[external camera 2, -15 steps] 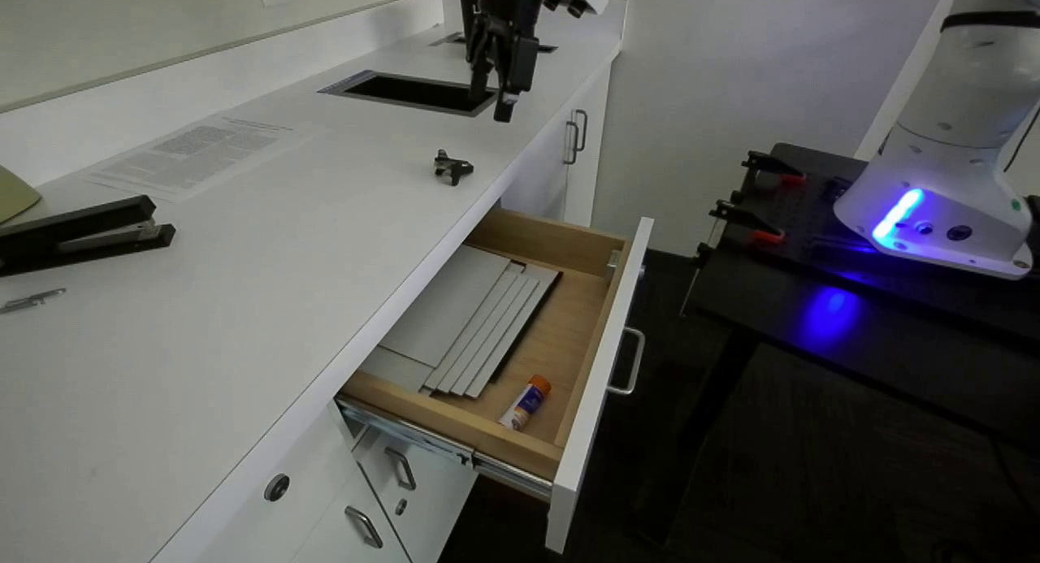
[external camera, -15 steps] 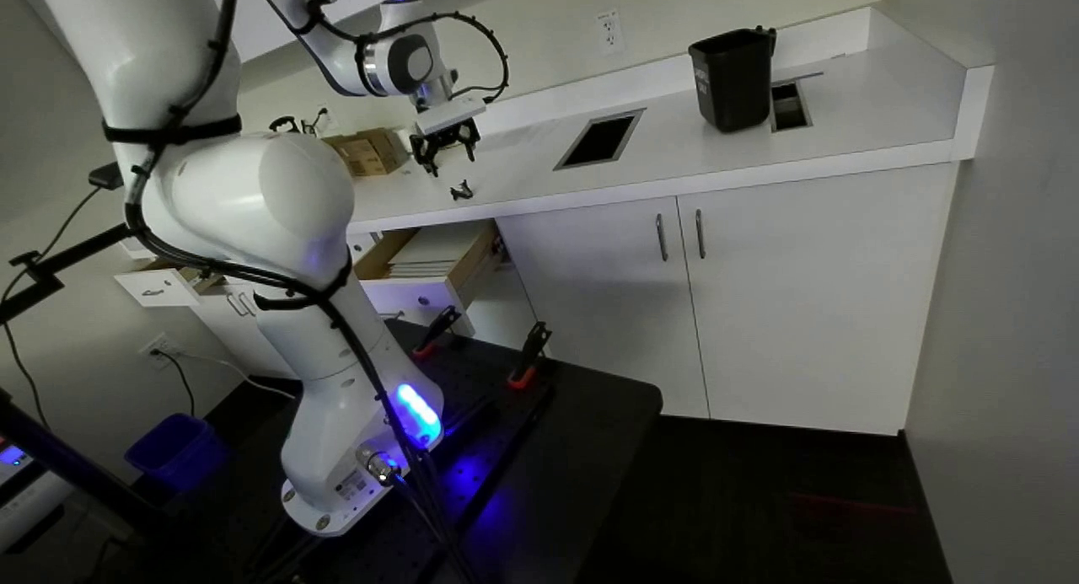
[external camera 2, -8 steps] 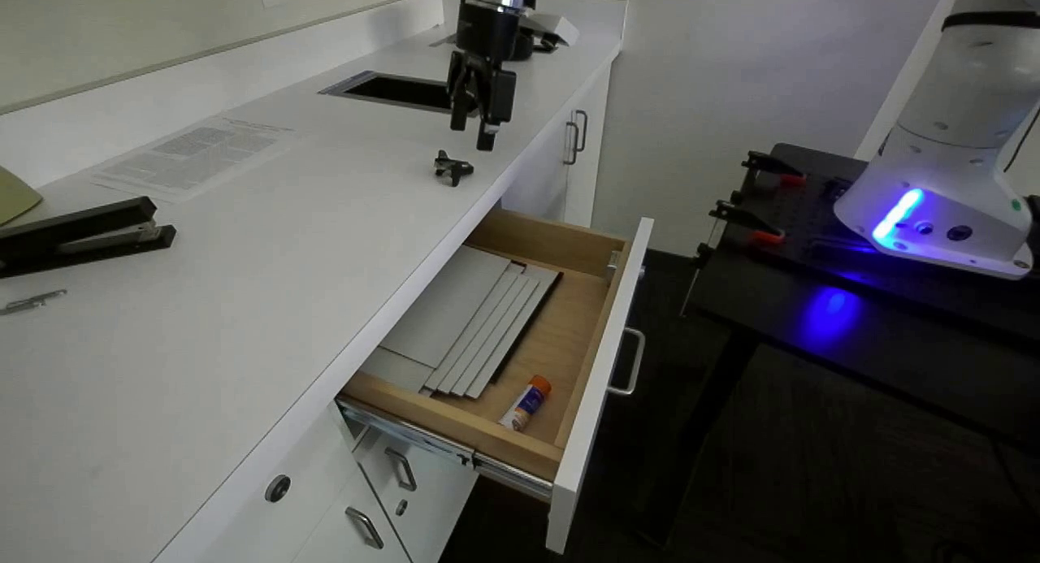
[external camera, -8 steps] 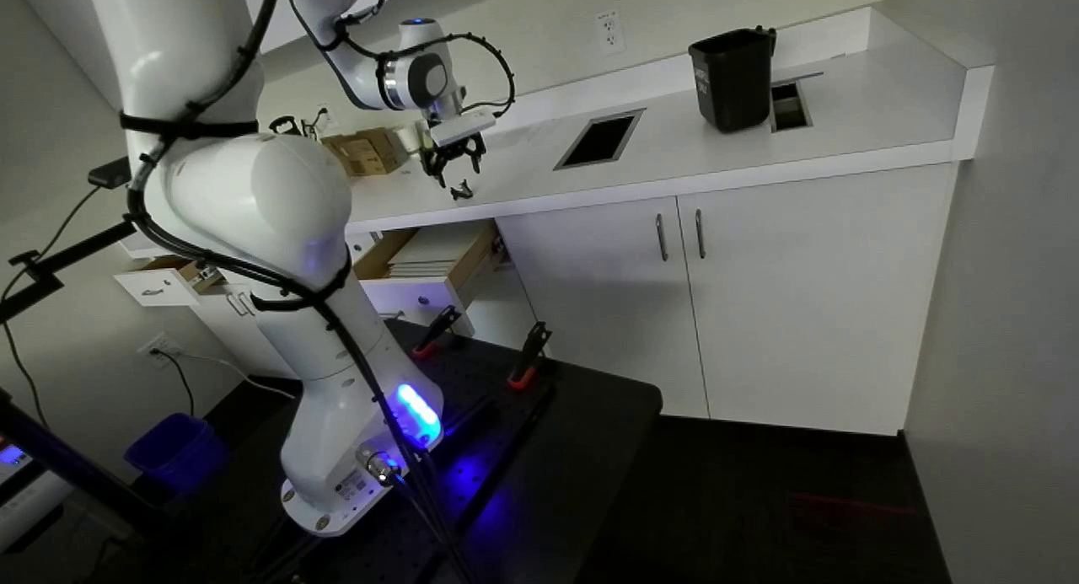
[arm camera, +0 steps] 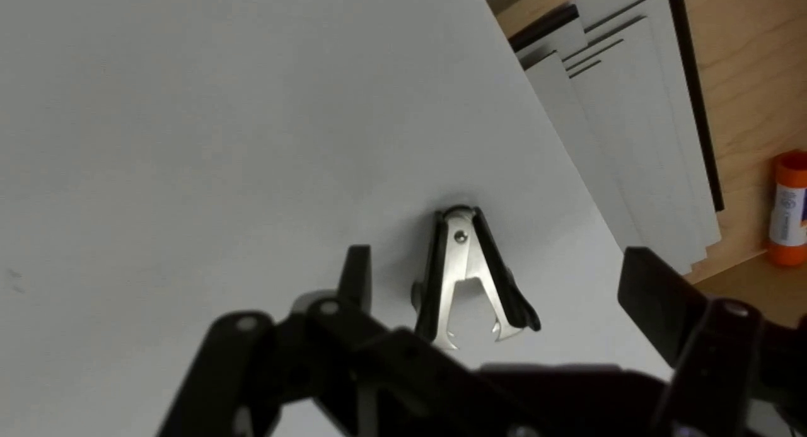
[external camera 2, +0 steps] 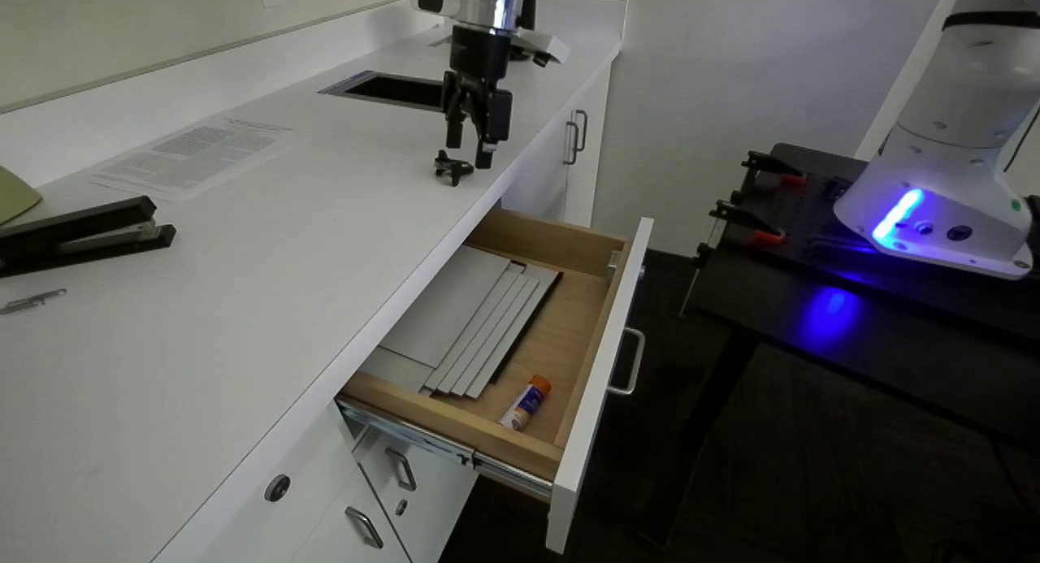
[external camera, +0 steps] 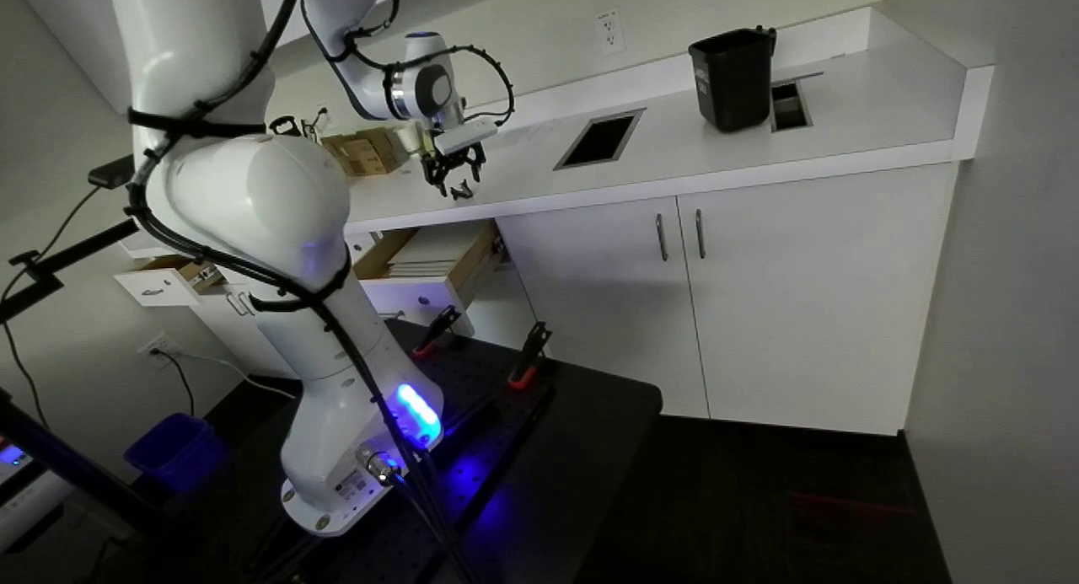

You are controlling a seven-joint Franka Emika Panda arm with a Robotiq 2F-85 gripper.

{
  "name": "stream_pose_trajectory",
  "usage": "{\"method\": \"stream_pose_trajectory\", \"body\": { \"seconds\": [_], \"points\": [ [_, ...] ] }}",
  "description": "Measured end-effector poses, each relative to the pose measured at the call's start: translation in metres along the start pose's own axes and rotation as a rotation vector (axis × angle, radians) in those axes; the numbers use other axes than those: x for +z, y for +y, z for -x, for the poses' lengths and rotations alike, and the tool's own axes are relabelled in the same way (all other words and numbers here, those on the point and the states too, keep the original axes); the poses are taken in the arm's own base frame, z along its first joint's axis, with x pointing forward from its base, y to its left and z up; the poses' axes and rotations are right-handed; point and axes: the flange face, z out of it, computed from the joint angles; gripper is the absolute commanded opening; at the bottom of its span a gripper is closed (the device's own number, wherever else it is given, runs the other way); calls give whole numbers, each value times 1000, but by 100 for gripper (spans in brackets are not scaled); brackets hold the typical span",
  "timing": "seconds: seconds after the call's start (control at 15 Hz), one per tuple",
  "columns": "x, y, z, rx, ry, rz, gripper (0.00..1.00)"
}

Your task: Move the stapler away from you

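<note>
The black stapler (external camera 2: 81,223) lies on the white counter (external camera 2: 268,303) at the left of an exterior view, partly cut off by the picture edge. It is out of the wrist view. A small black and silver staple remover (arm camera: 459,254) lies on the counter near its front edge. It shows in both exterior views (external camera: 461,191) (external camera 2: 452,169). My gripper (arm camera: 497,265) is open and empty, its two fingers apart on either side of the staple remover in the wrist view. In an exterior view the gripper (external camera 2: 470,152) hangs just above the staple remover, well away from the stapler.
An open drawer (external camera 2: 569,335) with grey boards (external camera 2: 455,303) and a glue stick (external camera 2: 526,402) juts out below the counter edge. A pen (external camera 2: 32,301) and paper sheets (external camera 2: 203,140) lie on the counter. A black bin (external camera: 732,78) and a cardboard box (external camera: 362,152) stand on it.
My gripper has come down and closer to the staple remover, its fingers staying apart. The stapler, staple remover and drawer have not moved.
</note>
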Motion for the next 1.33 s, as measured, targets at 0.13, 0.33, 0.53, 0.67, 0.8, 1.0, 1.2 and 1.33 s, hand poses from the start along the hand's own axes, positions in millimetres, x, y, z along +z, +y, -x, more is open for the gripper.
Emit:
{"method": "stream_pose_trajectory", "body": {
  "seconds": [0.13,0.33,0.53,0.67,0.8,1.0,1.2,1.33],
  "points": [
    [3,-1,-2,-8,1,-5,100],
    [6,1,-5,-25,-1,-4,100],
    [9,4,-8,-43,-4,1,100],
    [12,7,-9,-52,-6,3,100],
    [16,10,-11,-60,-7,4,74],
    [22,14,-13,-65,-6,2,60],
    [23,19,-15,-62,0,5,38],
    [20,22,-16,-60,6,11,23]
  ]
}}
